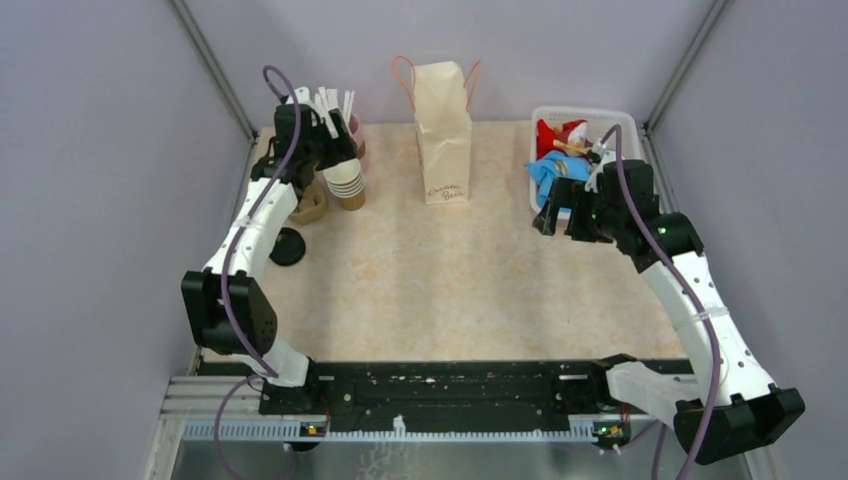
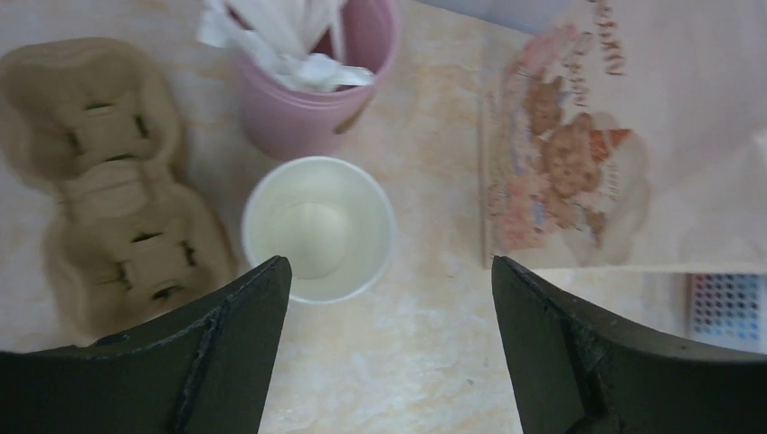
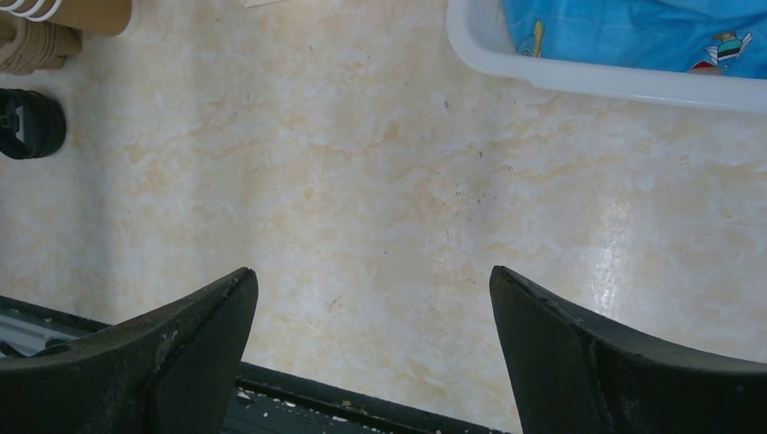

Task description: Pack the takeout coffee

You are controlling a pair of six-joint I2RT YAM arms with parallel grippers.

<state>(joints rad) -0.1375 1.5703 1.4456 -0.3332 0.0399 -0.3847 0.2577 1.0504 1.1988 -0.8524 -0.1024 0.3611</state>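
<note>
Nearest, by the left edge of the table [image 1: 450, 300], a black lid [image 1: 288, 246] is seen lying flat; whether it is one lid or several stacked cannot be told. No lidded coffee is shown in any view, so the task's cups cannot be placed, and it is judged that none has been made up yet. Further in, toward the right edge, the right fingers [image 3: 172, 362] are held spread over bare table, grasping nothing. At the far left corner the left fingers [image 2: 217, 362] are spread wide above the stack [image 2: 318, 226] of lidless cups, nothing grasped. The top rim lies nearer one finger than the other. The step in hand is judged to be the taking of one cup. To be done well, the fingers should be centred on the rim before being lowered and closed gently so the paper is not crushed. Only the top cup should be lifted, straight up, clear of the carrier [image 2: 108, 181] just beside and the pink cup [image 2: 298, 117] of straws [image 2: 280, 36] just behind. At the middle of the far edge the bag [image 1: 443, 130] stands upright. Its cursive print may end in "Bear" but is too small to be read surely, and the lettering by its printed bear is blurred. In the white bin [image 1: 585, 110] at the far right corner a blue packet [image 3: 633, 32] is seen; nothing on it can be read.
</note>
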